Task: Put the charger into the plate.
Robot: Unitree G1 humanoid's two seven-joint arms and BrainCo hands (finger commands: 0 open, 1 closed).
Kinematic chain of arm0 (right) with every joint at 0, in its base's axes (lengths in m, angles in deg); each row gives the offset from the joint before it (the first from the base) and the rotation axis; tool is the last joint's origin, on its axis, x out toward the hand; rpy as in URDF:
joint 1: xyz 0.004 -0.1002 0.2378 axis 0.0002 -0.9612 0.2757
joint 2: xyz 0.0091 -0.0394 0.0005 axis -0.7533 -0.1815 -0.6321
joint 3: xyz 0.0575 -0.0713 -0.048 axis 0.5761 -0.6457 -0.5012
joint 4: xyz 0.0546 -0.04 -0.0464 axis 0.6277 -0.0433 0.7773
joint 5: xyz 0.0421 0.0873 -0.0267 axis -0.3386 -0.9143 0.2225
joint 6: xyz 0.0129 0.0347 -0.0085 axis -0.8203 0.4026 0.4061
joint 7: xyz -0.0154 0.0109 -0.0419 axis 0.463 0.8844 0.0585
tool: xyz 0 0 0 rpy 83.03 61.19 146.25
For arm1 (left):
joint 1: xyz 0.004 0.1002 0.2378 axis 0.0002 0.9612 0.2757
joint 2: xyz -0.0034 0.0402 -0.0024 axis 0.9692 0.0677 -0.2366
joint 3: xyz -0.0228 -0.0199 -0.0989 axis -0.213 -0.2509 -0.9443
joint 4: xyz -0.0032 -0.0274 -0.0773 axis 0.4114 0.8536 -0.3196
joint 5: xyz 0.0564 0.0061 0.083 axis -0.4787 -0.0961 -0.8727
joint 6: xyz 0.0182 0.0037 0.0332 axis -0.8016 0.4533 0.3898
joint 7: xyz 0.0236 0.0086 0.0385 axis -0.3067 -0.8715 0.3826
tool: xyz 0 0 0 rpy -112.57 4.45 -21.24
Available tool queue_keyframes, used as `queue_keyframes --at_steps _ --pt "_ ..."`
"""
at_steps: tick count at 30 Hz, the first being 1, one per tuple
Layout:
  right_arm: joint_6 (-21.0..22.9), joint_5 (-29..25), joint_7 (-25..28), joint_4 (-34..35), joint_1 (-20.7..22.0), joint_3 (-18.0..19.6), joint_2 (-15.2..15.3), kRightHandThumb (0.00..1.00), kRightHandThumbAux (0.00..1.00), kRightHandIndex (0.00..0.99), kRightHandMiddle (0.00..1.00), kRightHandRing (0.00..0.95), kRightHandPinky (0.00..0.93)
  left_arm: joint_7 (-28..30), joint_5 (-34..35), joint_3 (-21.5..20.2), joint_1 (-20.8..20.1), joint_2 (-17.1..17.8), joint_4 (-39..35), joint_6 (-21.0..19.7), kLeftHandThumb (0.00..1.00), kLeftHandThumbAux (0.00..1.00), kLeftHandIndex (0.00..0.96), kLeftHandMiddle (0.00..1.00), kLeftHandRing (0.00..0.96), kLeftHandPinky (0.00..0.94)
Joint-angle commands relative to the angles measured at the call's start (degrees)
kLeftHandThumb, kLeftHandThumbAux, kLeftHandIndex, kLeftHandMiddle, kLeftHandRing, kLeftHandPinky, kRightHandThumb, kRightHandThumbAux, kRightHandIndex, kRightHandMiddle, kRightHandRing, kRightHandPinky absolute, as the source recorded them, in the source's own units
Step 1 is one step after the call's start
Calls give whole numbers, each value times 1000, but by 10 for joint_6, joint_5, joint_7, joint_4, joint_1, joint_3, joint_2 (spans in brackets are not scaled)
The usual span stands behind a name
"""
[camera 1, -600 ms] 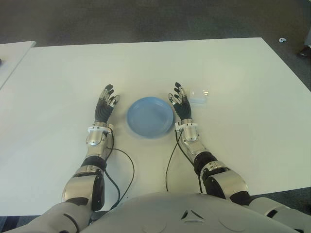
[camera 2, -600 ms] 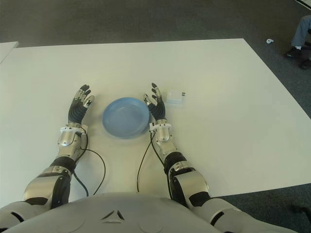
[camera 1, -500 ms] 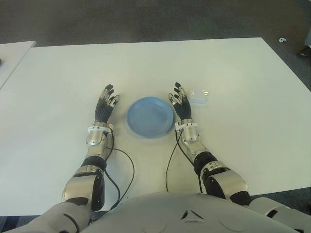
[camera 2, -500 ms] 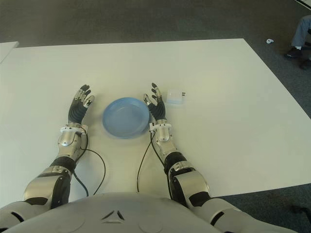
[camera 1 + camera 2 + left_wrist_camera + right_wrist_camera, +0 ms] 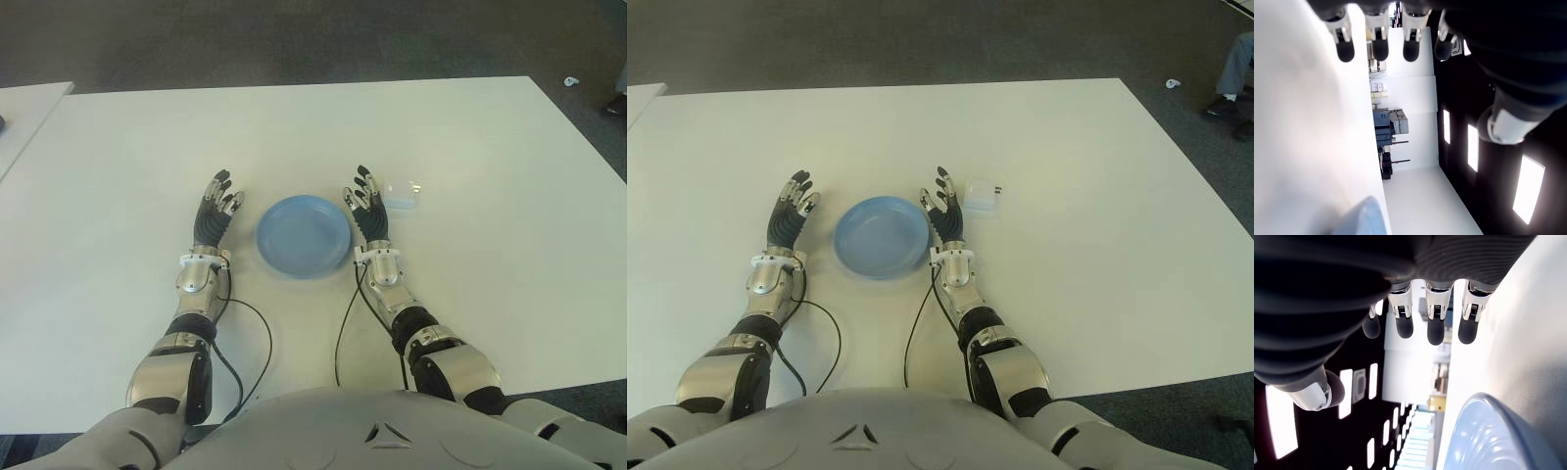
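A white charger (image 5: pixel 400 193) lies on the white table (image 5: pixel 470 147), just right of my right hand's fingertips. A round blue plate (image 5: pixel 304 235) sits between my two hands with nothing in it. My right hand (image 5: pixel 364 201) stands open at the plate's right rim, fingers straight and holding nothing; its wrist view shows the spread fingers (image 5: pixel 1432 328) and the plate's edge (image 5: pixel 1488 440). My left hand (image 5: pixel 217 201) shows open a little left of the plate, also holding nothing.
Black cables (image 5: pixel 260 338) trail from both wrists toward my body. A second white table's corner (image 5: pixel 24 108) shows at the far left. A person's shoe (image 5: pixel 1223 106) and dark floor lie beyond the table's right edge.
My right hand has shifted slightly forward and right, toward the charger. The left hand, the plate and the charger have not moved.
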State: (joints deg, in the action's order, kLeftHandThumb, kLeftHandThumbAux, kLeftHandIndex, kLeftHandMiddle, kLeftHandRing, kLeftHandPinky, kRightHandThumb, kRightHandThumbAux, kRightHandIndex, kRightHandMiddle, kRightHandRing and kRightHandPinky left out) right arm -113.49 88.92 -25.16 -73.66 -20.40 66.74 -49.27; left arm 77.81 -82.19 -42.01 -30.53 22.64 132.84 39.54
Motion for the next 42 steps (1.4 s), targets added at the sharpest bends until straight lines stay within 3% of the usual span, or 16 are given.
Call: queue_keyframes --at_steps 1,4,11,19,31,42 --pt "28 10 -13 -3 -49 8 24 373 500 66 103 112 173 -10 -14 13 42 -34 39 -11 213 554 0 0 0 20" --pt "58 6 -12 29 -44 16 33 404 518 71 107 121 192 -15 -17 15 42 -41 41 -9 216 554 0 0 0 19" --pt "204 -13 25 224 -68 36 45 451 528 87 129 171 284 -35 -27 24 41 -53 45 -6 220 561 0 0 0 17" --pt "335 -20 48 324 -58 54 58 476 553 94 146 203 309 -71 -47 40 40 -61 50 -4 228 580 0 0 0 16" --pt "445 -102 146 422 -23 99 83 528 589 96 147 203 301 -132 -95 71 36 -59 64 -6 184 576 0 0 0 19" --pt "488 -102 185 482 -15 101 111 586 611 117 192 234 319 -156 -104 81 30 -64 77 -12 164 559 0 0 0 25"
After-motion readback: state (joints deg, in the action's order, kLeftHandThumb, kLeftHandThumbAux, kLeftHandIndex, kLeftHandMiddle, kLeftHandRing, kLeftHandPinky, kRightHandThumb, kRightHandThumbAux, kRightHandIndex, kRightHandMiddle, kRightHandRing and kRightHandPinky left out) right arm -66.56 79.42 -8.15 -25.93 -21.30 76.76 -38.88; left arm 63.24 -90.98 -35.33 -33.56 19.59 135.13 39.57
